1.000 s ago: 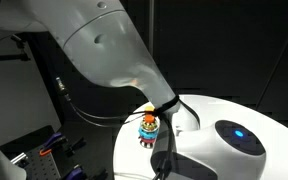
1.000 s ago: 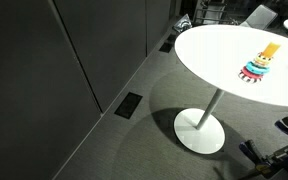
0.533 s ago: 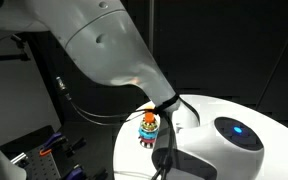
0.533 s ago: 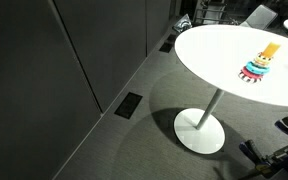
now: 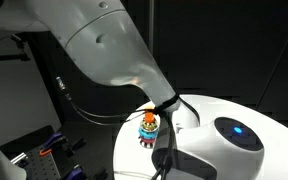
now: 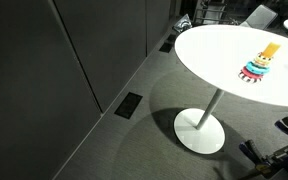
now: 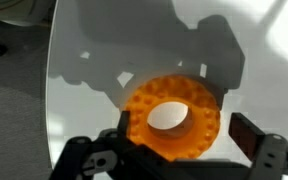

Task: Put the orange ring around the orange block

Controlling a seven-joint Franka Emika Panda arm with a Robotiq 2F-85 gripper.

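Observation:
In the wrist view the orange ring point(image 7: 172, 117) lies flat on the white table point(image 7: 269, 60). My gripper point(image 7: 184, 132) is open, with one finger on each side of the ring. The left finger is close against the ring and the right finger stands a little apart from it. The ring-stack toy point(image 6: 256, 67) stands on the table in both exterior views point(image 5: 149, 126), and the orange block point(image 6: 270, 50) is the peg at its top. The ring's edge and a fingertip just show at the right edge of one exterior view.
The round white table point(image 6: 214, 50) stands on a single pedestal foot point(image 6: 199, 132) on grey floor. My white arm point(image 5: 114, 45) fills much of an exterior view. A white rounded body with a blue light point(image 5: 234, 133) is the wrist end of my arm, above the table near the toy.

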